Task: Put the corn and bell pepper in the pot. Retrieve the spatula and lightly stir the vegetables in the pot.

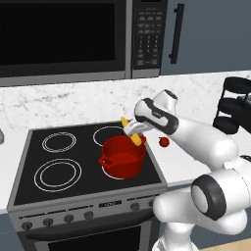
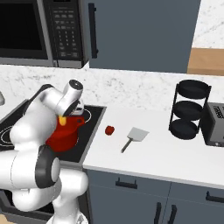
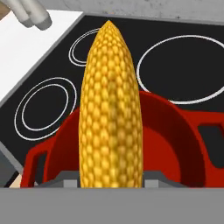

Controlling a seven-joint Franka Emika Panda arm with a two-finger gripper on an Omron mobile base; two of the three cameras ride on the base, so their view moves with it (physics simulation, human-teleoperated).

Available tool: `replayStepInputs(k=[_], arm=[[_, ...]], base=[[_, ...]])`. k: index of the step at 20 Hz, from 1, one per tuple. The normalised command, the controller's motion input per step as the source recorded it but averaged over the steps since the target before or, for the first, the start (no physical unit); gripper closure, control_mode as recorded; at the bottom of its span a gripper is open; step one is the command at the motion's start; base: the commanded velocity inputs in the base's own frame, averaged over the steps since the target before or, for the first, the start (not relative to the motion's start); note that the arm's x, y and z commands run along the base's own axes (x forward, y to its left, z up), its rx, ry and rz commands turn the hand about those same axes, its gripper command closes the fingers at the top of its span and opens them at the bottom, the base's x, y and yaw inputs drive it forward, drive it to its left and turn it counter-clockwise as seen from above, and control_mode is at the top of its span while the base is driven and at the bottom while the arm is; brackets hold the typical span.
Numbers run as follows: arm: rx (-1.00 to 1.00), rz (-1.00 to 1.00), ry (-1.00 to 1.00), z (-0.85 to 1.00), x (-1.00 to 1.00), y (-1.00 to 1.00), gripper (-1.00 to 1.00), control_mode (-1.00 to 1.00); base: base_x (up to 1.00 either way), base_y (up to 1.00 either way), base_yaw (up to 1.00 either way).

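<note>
Right of pot (image 2: 63,133): pepper (image 2: 110,130), spatula (image 2: 133,138)

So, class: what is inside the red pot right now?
The pot shows bare red inside where visible; the corn, held above by the gripper, covers part of its floor.

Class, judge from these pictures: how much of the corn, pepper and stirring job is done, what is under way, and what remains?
Nothing is finished yet. Under way: the gripper holds the corn above the red pot on the stove, not yet released. Left: the small red bell pepper lies on the counter beside the stove, and the spatula lies untouched further along, so stirring is still to come.
</note>
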Motion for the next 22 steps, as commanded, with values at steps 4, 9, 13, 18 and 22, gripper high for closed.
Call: replayStepInputs(k=[4,9,13,18,22], arm=[[0.00,-0.04,-0.10,-0.67,0.00,0.30,1.00,-1.00],[0.02,-0.08,-0.14,-0.35,0.00,0.04,1.00,-1.00],[0.00,-0.08,-0.16,-0.29,-0.01,0.11,1.00,-1.00],[0.01,-0.06,-0.03,-0.08,0.00,0.14,1.00,-1.00],[0.00,-0.04,0.00,-0.02,0.00,0.11,1.00,-1.00]], base=[[0.00,0.00,0.00],[0.00,0.00,0.00],[0.00,0.00,0.00],[0.00,0.00,0.00],[0.00,0.00,0.00]])
